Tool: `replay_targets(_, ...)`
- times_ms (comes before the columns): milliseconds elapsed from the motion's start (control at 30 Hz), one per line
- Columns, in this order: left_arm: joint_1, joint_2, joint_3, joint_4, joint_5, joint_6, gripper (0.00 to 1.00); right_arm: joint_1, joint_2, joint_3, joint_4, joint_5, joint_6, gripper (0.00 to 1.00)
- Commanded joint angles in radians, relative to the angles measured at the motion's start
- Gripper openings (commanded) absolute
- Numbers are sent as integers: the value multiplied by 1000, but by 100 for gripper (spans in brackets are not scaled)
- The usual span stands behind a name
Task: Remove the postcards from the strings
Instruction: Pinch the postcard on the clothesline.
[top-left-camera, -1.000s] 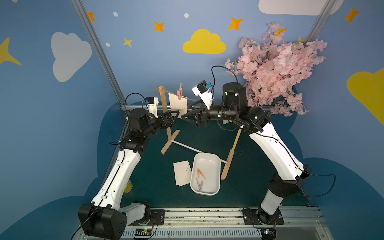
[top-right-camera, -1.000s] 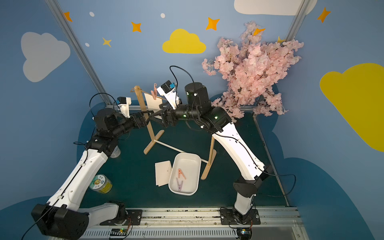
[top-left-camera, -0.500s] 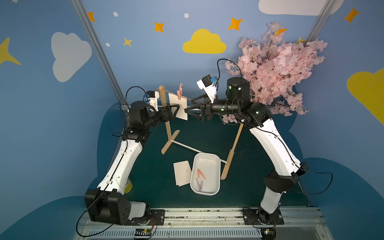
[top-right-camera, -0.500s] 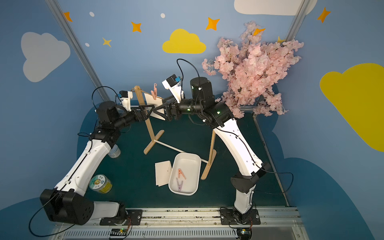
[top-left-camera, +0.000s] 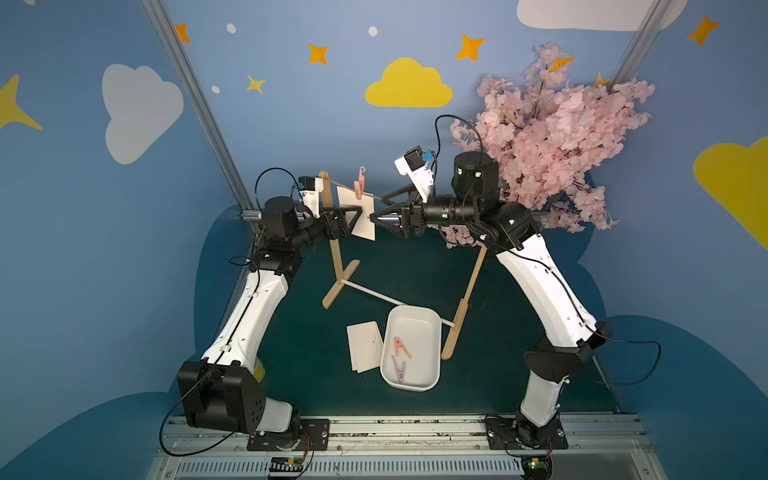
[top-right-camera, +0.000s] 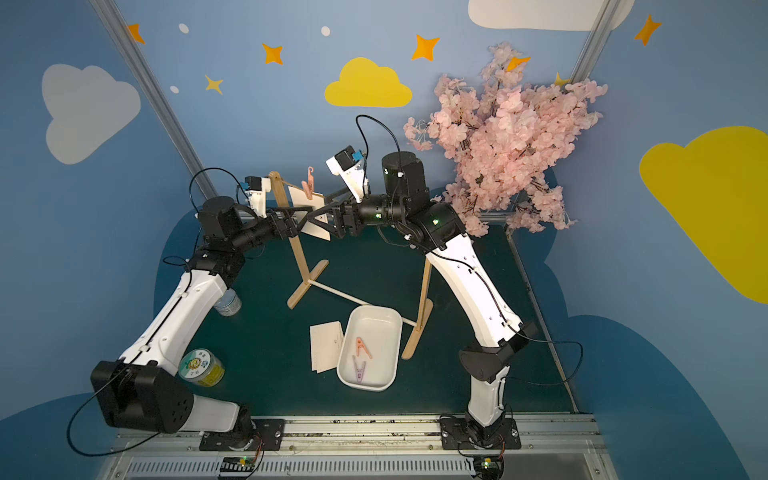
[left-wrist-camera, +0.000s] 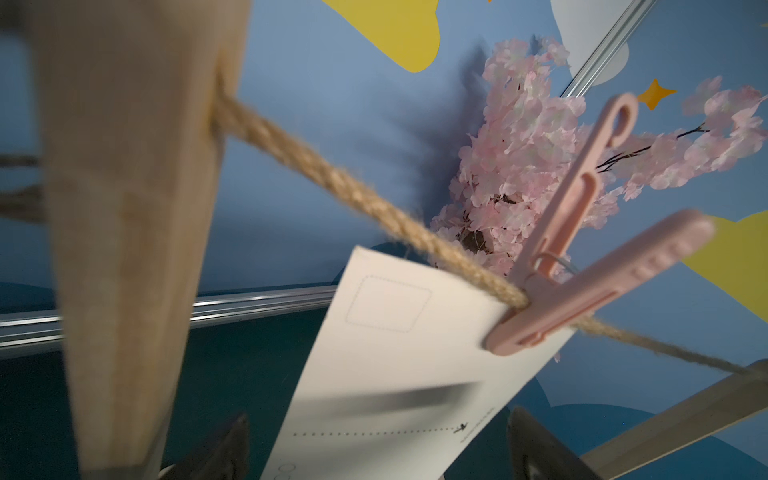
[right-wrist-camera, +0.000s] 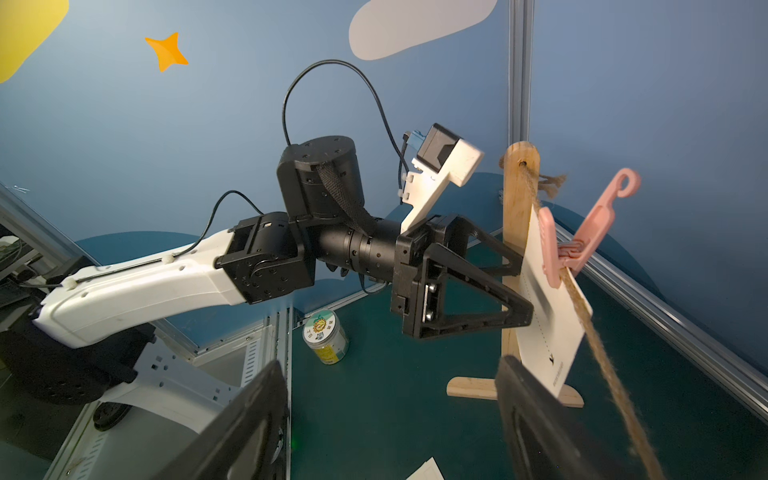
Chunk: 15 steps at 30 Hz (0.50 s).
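One postcard (top-left-camera: 360, 208) (top-right-camera: 316, 207) hangs from the string (top-left-camera: 341, 184) (left-wrist-camera: 353, 195), pinned by a pink clothespin (top-left-camera: 359, 188) (left-wrist-camera: 590, 291) (right-wrist-camera: 582, 245). My left gripper (top-left-camera: 358, 223) (left-wrist-camera: 376, 440) is open, and its jaws straddle the card's lower part (left-wrist-camera: 395, 395) without pressing it. My right gripper (top-left-camera: 377, 208) (right-wrist-camera: 390, 374) is open just beside the card's other edge (right-wrist-camera: 552, 316), with nothing between its fingers. More postcards (top-left-camera: 365, 345) (top-right-camera: 326, 345) lie flat on the green mat.
A white tray (top-left-camera: 411, 309) holding a pink and a purple clothespin sits beside the loose cards. Two wooden posts (top-left-camera: 336, 241) (top-left-camera: 469, 286) carry the string. A pink blossom branch (top-left-camera: 557, 137) stands at the back right. A can (top-right-camera: 201, 368) and a bottle (top-right-camera: 227, 303) stand near the left arm.
My left gripper has moved right and up until its jaws straddle the hanging postcard. My right gripper has risen slightly and moved right, slightly farther from the card.
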Motion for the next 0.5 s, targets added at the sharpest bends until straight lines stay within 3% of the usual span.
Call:
replay_targets(0,7,19,38,35,39,47,96,-6,8,32,30,-16,6,81)
replay_targets(467,14,79,31,177,155,28,95,-19,11,31,45,-32,4,81)
